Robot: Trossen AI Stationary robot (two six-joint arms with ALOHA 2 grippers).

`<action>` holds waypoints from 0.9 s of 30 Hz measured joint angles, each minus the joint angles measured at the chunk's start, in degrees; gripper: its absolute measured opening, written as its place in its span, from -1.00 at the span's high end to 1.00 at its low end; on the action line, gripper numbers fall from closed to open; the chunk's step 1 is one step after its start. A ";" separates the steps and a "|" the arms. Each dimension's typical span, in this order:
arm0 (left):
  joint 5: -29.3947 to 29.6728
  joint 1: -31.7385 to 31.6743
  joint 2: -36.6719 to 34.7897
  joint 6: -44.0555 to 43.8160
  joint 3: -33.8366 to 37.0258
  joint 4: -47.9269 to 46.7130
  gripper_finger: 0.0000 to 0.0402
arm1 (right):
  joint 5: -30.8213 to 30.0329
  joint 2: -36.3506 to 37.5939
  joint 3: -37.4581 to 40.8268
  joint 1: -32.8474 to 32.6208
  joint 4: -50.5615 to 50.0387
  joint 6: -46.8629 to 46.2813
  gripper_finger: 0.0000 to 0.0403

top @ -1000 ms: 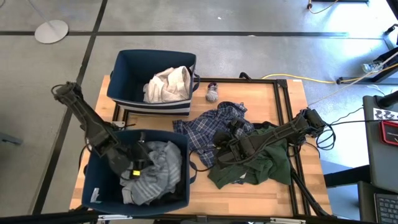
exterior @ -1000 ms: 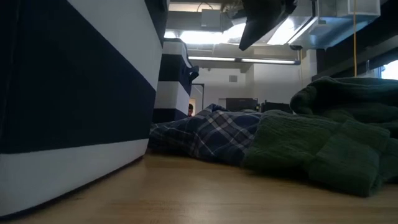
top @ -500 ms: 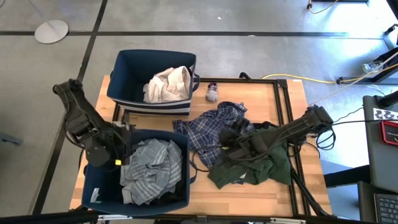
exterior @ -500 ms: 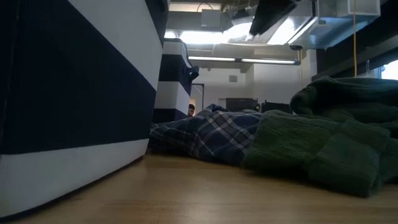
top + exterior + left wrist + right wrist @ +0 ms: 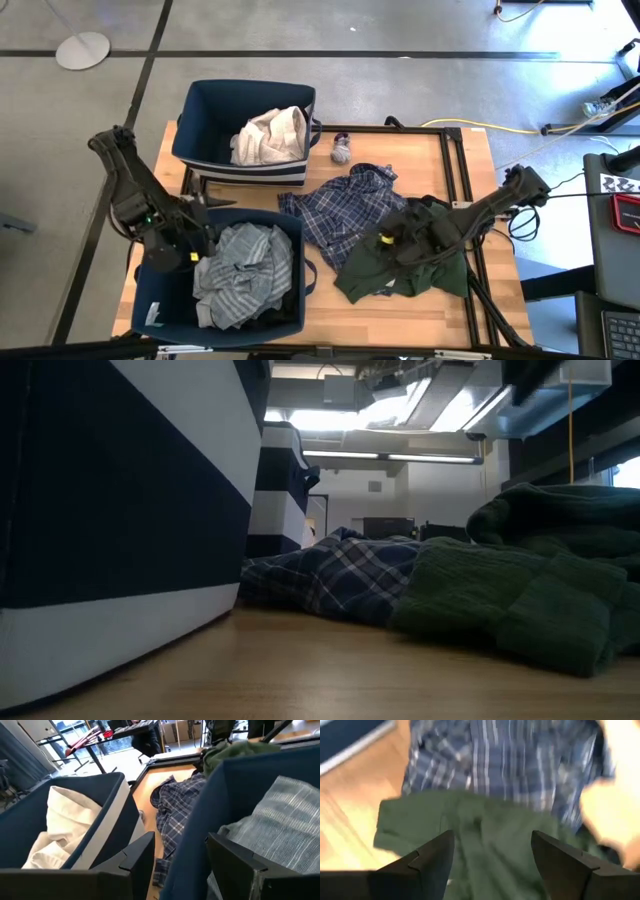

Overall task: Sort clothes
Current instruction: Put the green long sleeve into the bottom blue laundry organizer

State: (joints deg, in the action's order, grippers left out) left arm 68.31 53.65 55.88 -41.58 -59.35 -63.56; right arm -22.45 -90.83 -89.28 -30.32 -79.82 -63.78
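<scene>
Both arms have shifted since a second ago: left gripper (image 5: pixel 188 243) pulled back out of the near bin (image 5: pixel 150 290) to its left rim, jaws apart and empty, leaving the striped garment (image 5: pixel 240 268) crumpled inside; right gripper (image 5: pixel 392 243) slid off the plaid shirt (image 5: pixel 345 205) and now hovers over the green garment (image 5: pixel 400 275), fingers spread, holding nothing. Plaid shirt is thin, rumpled woven cloth, partly under the thicker green heap. White garment (image 5: pixel 270 135) is bunched in the far bin (image 5: pixel 200 110). Small sock (image 5: pixel 341 150) lies just beside that bin. Bare wooden table (image 5: pixel 470 150) shows toward the far right corner and along the near edge.
</scene>
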 joint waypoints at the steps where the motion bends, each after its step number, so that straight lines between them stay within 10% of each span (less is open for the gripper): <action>1: -0.01 0.00 0.00 0.00 0.33 -0.04 0.15 | 1.56 -0.04 0.68 -0.59 -0.27 -2.64 -0.31; 8: -0.05 0.11 0.05 -2.51 4.53 0.15 0.15 | 6.44 -0.13 7.77 -4.42 2.97 -14.46 -0.31; 27: 0.26 0.13 0.04 2.26 4.80 1.65 0.15 | -1.84 -0.15 23.48 -4.53 20.64 -7.26 -0.31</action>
State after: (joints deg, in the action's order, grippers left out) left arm 68.58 53.78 55.92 -39.33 -54.54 -61.91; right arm -24.28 -90.98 -65.80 -34.85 -59.18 -71.03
